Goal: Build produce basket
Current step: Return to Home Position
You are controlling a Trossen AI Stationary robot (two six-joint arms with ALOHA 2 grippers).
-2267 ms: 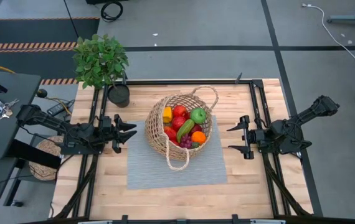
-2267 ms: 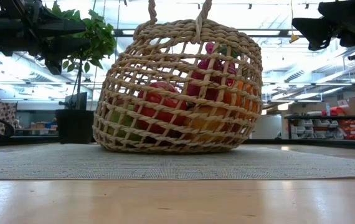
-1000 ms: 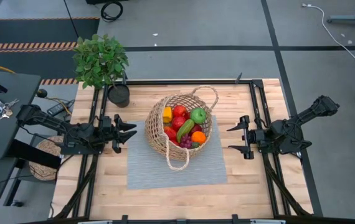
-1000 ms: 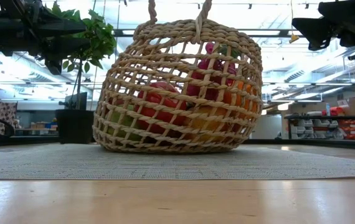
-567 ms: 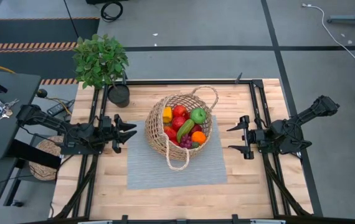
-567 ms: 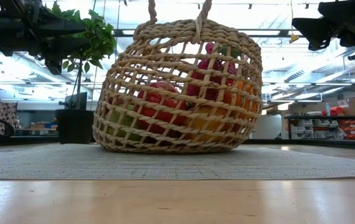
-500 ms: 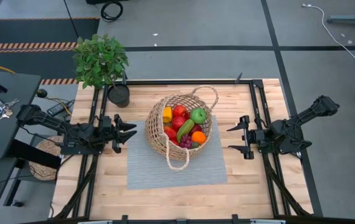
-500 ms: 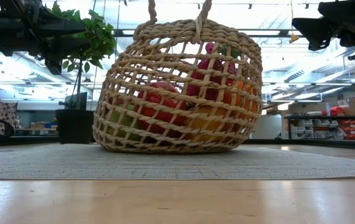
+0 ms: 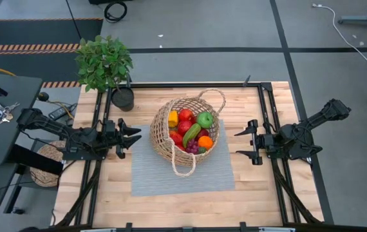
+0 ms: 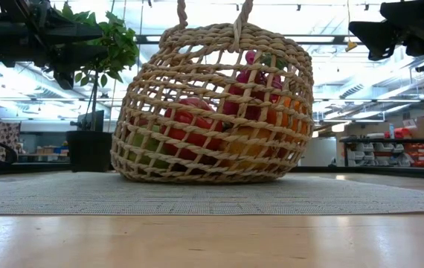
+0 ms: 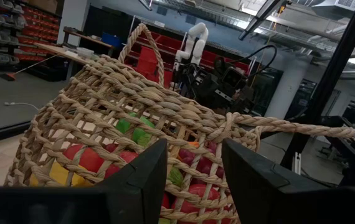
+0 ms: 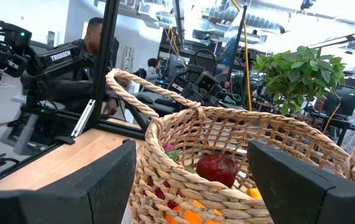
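High view: basket point(image 9: 159, 138) stands between my grippers, produce point(image 9: 190, 129) heaped inside.
Left gripper point(image 9: 134, 137): fingers apart, empty, left of basket.
Right gripper point(image 9: 238, 144): fingers apart, empty, right of basket.
Homing: I'd retract level, clear of the handles point(image 9: 183, 169).

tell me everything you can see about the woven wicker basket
The round, light tan wicker basket is bowl-shaped and open-weave, with two thin loop handles at opposite sides of its rim. It stands mid-table on a grey woven mat, filled with red, green, orange and yellow produce. The left hand and right hand hang open to either side, not touching it.
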